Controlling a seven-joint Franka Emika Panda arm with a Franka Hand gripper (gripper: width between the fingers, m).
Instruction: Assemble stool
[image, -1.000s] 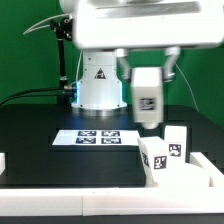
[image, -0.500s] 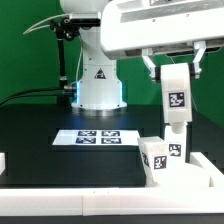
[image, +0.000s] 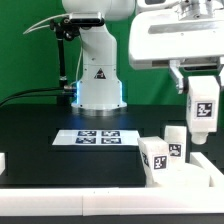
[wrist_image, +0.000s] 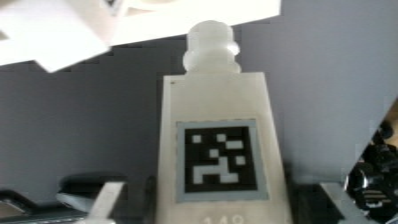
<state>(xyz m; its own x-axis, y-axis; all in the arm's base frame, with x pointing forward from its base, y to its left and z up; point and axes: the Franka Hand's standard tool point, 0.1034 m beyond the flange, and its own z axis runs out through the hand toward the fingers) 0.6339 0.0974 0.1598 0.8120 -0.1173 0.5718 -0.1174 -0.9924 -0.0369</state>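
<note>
My gripper (image: 202, 88) is shut on a white stool leg (image: 203, 112) and holds it upright in the air at the exterior view's far right. In the wrist view the leg (wrist_image: 221, 120) fills the middle, its square tag facing the camera and its round peg (wrist_image: 210, 45) pointing away, between the fingers (wrist_image: 103, 198). Below and left of the held leg, two more tagged legs (image: 157, 157) (image: 176, 141) stand upright at the white seat (image: 190, 177). I cannot tell if they sit in its sockets.
The marker board (image: 96, 137) lies flat on the black table in front of the arm's base (image: 98, 85). A long white bar (image: 60, 205) edges the table's front, and a short white block (image: 3, 160) sits at the left edge.
My gripper has carried the leg steadily toward the exterior view's right, from above the marker board's right end to beyond the seat. The standing legs and seat have not moved.
</note>
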